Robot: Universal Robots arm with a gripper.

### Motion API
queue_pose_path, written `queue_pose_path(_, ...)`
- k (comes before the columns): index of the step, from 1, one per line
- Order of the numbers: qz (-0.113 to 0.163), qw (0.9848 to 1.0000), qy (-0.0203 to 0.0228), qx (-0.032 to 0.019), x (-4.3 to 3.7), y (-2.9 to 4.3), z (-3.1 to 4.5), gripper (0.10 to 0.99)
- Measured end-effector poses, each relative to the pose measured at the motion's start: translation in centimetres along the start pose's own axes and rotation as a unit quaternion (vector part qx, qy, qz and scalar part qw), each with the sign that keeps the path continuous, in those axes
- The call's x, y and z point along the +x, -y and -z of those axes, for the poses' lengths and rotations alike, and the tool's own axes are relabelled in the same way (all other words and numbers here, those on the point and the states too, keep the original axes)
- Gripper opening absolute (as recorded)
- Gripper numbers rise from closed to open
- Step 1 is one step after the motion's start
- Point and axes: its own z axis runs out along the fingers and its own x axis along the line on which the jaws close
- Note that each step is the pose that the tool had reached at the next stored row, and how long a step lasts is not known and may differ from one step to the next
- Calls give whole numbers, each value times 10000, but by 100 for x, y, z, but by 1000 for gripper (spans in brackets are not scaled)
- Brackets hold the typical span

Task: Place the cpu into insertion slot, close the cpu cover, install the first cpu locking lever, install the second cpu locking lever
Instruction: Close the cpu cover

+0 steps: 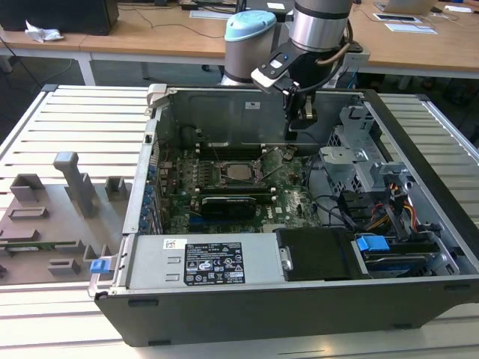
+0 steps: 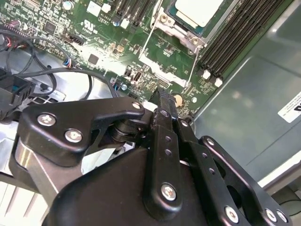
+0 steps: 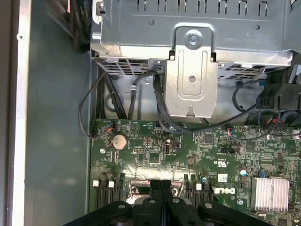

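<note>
Inside the open computer case (image 1: 419,295), the cpu (image 1: 241,172) lies flat in the insertion slot (image 1: 224,172) near the middle of the motherboard (image 1: 292,196). Its dull metal top faces up and its edges run parallel with the board's; being square, it has no long axis. Over the motherboard, to the exterior view's right of the chip, the gripper (image 1: 298,133) hangs with its fingers (image 3: 155,188) pressed together, gripping nothing.

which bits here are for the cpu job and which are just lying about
Job: cpu, cover, gripper.

Lying about: power supply, coin cell, cables, memory slots, grey fixtures.
</note>
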Motion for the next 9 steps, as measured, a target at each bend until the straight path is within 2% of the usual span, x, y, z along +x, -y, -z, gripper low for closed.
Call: queue_pose_path(9,1,10000,0,6,0,-7,-138,106)
